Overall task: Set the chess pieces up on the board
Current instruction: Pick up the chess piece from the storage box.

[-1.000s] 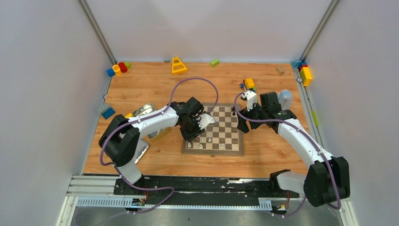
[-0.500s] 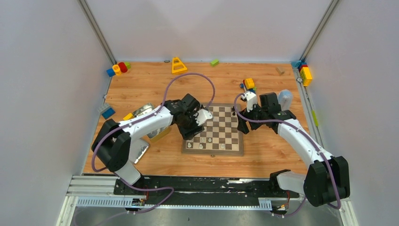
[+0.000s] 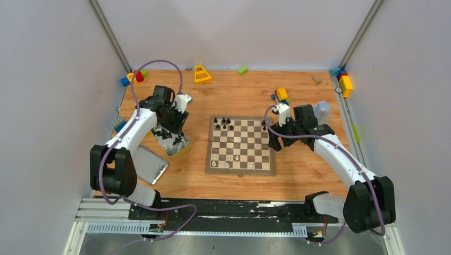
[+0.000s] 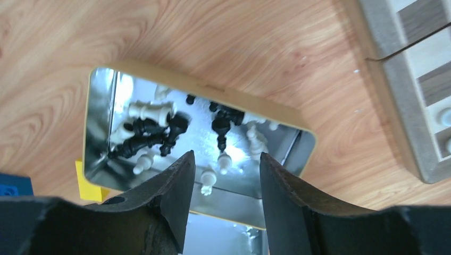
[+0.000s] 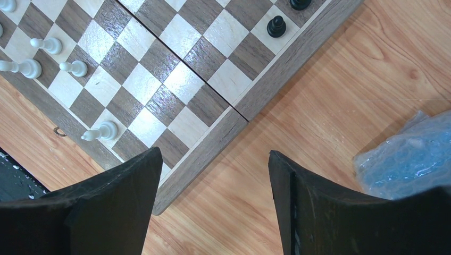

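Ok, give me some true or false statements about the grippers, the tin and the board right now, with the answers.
1. The left gripper hangs open above the tin. True.
2. The tin holds only black pieces. False: loose white pieces lie there too.
3. The right gripper is shut on a pawn. False: it is open and empty, over the right edge of the board.
4. The board's near rows hold standing white pieces. True.

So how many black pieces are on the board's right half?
2: one black piece on the back row of the board's rightmost column, another directly in front. None seem hidden.
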Motion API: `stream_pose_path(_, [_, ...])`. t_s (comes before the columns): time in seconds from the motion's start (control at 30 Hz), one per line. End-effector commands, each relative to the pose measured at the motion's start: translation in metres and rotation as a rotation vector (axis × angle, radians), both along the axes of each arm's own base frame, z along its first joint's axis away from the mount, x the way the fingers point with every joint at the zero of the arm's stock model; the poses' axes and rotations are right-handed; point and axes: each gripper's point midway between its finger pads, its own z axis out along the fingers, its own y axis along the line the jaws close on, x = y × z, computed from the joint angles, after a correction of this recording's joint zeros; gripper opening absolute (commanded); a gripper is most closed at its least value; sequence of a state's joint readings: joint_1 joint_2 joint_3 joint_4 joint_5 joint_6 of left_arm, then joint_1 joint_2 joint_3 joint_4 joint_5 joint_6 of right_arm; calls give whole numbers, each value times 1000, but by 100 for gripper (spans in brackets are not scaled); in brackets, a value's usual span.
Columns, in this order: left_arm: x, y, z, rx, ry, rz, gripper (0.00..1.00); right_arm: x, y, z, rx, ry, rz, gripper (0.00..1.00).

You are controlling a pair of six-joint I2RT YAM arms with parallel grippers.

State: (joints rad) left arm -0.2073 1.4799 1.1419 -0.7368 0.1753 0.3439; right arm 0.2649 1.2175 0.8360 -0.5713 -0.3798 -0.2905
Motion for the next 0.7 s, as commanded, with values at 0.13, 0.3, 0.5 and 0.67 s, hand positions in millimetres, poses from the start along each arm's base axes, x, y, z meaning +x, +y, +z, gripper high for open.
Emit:
stream_pose_path(0.13, [-11, 32, -33, 102, 110, 30, 50, 4, 3, 11, 20, -48, 22, 75])
stream_pose_path(0.3, [-17, 44, -50, 146, 169, 49, 46, 4, 2, 11, 20, -49, 22, 75])
stream_pose_path(0.5, [-26, 50, -65, 168, 216, 50, 45, 4, 3, 11, 21, -47, 24, 75])
stream_pose_path(0.67, [-26, 52, -75, 177, 237, 50, 42, 3, 3, 10, 22, -45, 25, 75])
